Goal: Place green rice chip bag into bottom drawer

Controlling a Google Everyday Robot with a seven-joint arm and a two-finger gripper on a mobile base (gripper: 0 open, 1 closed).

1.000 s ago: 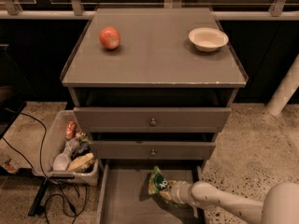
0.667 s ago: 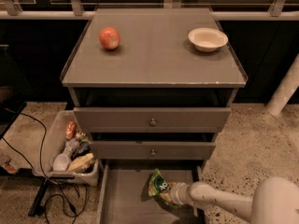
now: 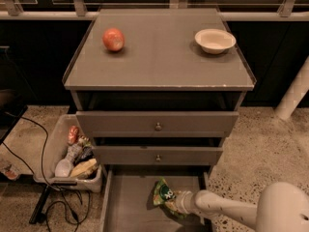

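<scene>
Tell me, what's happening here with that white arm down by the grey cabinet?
A robot's white arm reaches in from the lower right, and its hand holds a green rice chip bag inside the pulled-out bottom drawer of the cabinet. The bag looks low over the drawer floor and is not yet let go. On top sit a red fruit and a white bowl. A bin of snack packets stands on the floor to the left.
</scene>
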